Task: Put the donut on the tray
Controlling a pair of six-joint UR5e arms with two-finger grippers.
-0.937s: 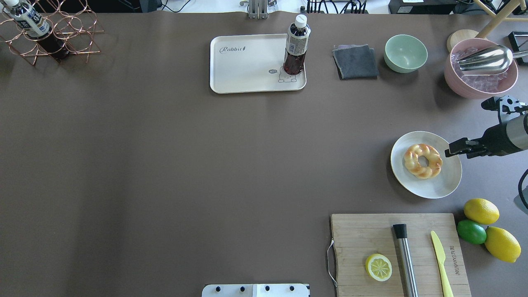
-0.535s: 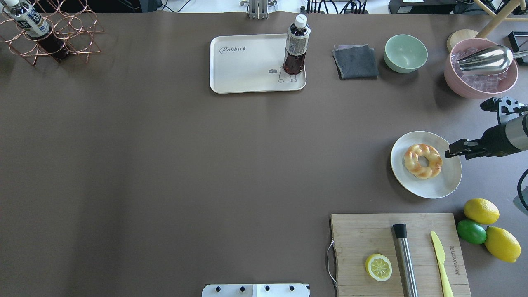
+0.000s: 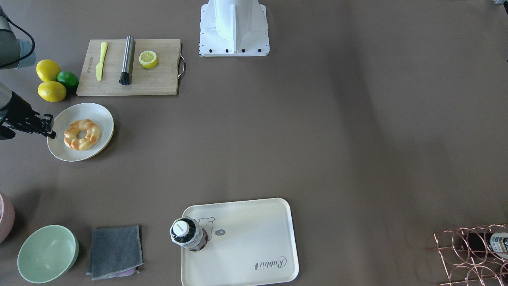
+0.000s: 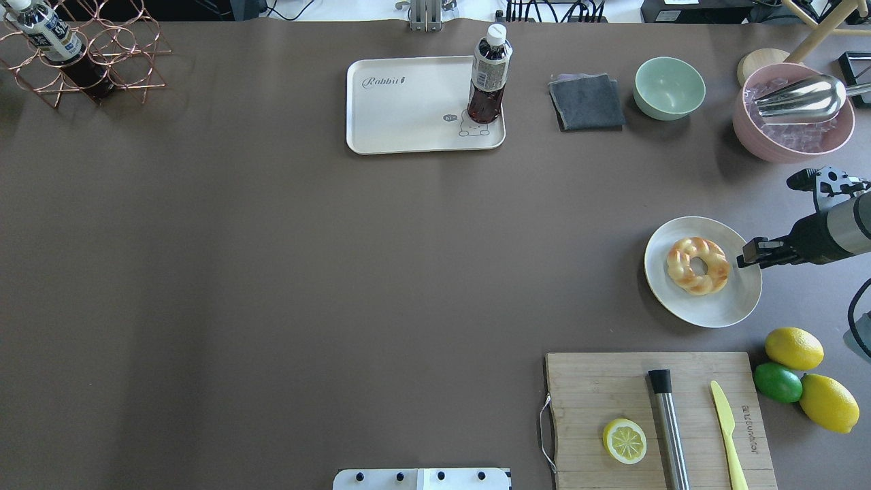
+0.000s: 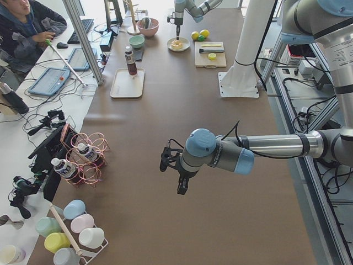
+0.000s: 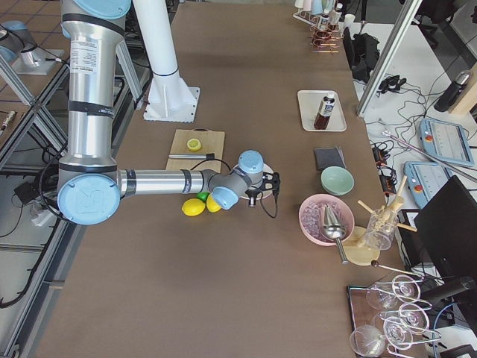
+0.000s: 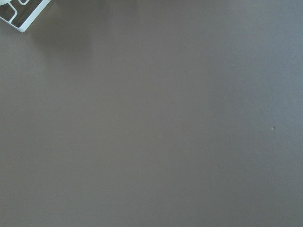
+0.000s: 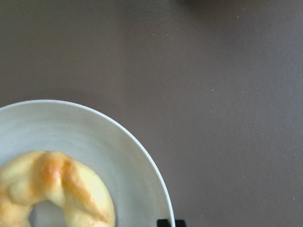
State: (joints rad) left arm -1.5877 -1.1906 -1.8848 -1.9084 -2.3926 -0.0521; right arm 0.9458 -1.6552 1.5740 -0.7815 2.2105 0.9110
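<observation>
The donut (image 4: 697, 265), a braided golden ring, lies on a round white plate (image 4: 714, 309) at the table's right; it also shows in the front view (image 3: 82, 134) and the right wrist view (image 8: 57, 189). My right gripper (image 4: 745, 257) hangs over the plate's right rim, just beside the donut and not touching it. Its fingers are closing around the plate's rim. The cream tray (image 4: 408, 109) with "Rabbit" script lies at the far middle of the table. My left gripper (image 5: 179, 176) shows only in the left side view, over bare table; I cannot tell whether it is open.
A dark drink bottle (image 4: 488, 75) stands on the tray's right end. A grey cloth (image 4: 586, 102), green bowl (image 4: 669, 87) and pink bowl (image 4: 793, 122) lie far right. The cutting board (image 4: 612, 395) with lemon slice, lemons and a lime (image 4: 778, 382) lie near right.
My right gripper has shifted slightly toward the near side along the plate's right rim. The donut, plate and tray have not moved.
</observation>
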